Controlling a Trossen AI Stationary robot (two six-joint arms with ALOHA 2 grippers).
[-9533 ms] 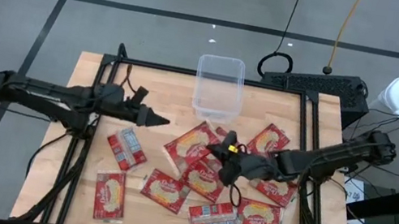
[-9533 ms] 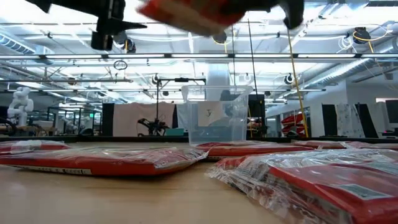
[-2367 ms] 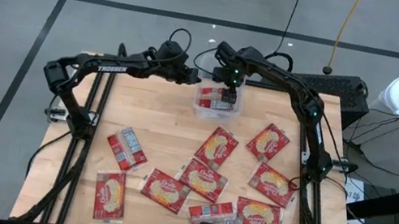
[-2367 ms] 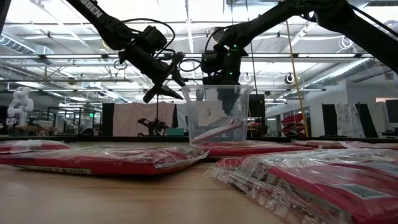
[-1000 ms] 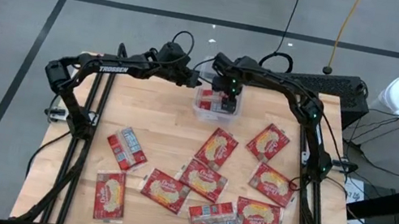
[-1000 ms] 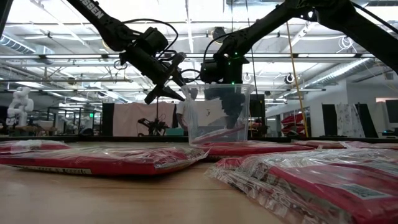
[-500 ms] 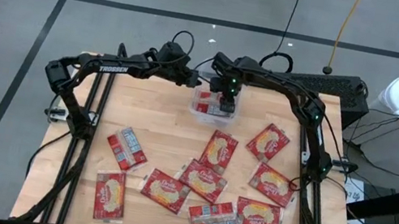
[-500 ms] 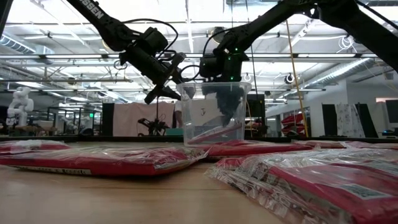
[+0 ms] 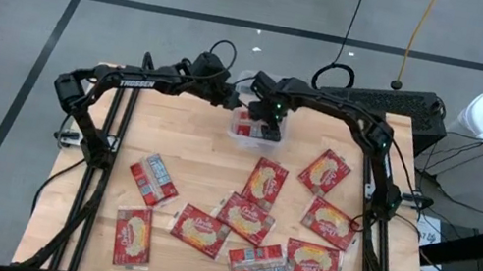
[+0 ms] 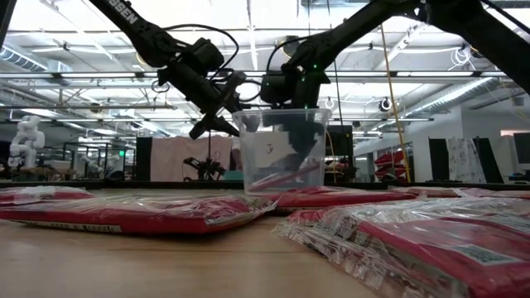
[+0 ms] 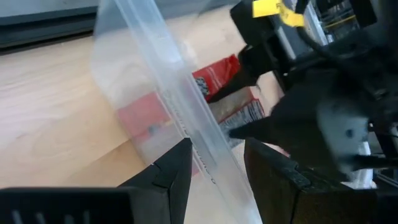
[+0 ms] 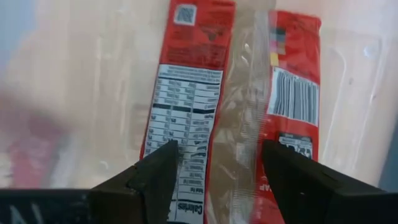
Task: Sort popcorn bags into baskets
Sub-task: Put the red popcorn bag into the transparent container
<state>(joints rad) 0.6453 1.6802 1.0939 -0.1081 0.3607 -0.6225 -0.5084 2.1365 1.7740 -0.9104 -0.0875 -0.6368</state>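
Observation:
The basket, a clear tub, stands at the table's far middle. One popcorn bag lies in it with its printed back up, and in the low view it slants with one end raised. My left gripper is at the tub's left rim, part open. My right gripper points down inside the tub, open, with its fingers apart just above the bag. Several more red popcorn bags lie flat on the table's near half. My left gripper straddles the tub's left wall at its rim, one finger inside the tub and one outside. The fingers come slanting down from the table's left. The tub stands on the table.
Loose bags are scattered from the near left to the right side and fill the low view's foreground. Bare wood lies left of the tub. A black device sits beyond the far right corner.
The tub has slid a little toward the table's left, with the bag still slanting inside it. My right gripper has gone the same way inside the tub and has rolled somewhat about its own axis.

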